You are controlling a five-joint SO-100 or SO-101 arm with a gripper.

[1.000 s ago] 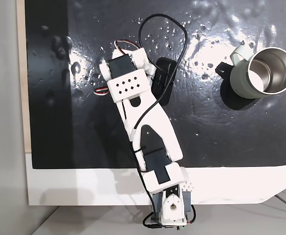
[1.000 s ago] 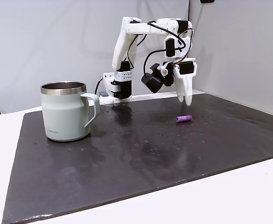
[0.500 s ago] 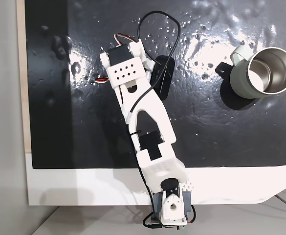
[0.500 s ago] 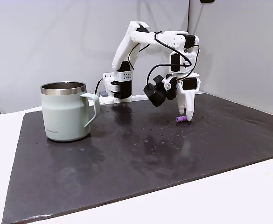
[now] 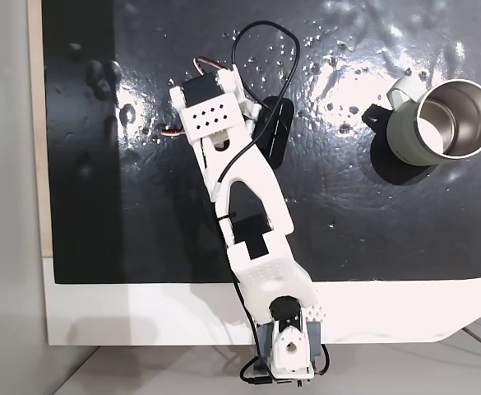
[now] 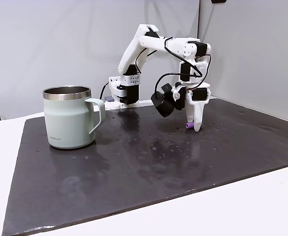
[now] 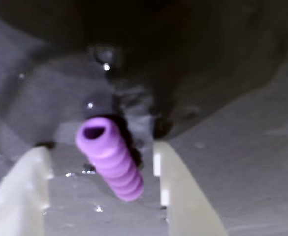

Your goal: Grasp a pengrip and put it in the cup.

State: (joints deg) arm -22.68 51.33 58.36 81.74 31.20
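Note:
In the wrist view the purple ribbed pengrip [image 7: 112,157] lies on the dark mat between my two pale fingers [image 7: 183,191], its hollow end pointing towards the camera. My gripper [image 7: 98,150] is open, with a finger on each side of the pengrip and a gap to the left one. In a fixed view from the side, the gripper [image 6: 195,127] points straight down with its tips on the mat, and a bit of the pengrip [image 6: 188,126] shows beside them. The pale grey-green cup [image 6: 67,118] stands upright far to the left; from above the cup [image 5: 441,119] is at the upper right.
A black glossy mat [image 6: 134,167] covers the white table [image 6: 262,206]. The arm's base [image 6: 123,91] stands at the mat's far edge. Grey walls close off the back and right. Wide bare mat lies between gripper and cup.
The arm has lowered the gripper from above the mat down onto it. The fingers now straddle the pengrip. The cup has not moved.

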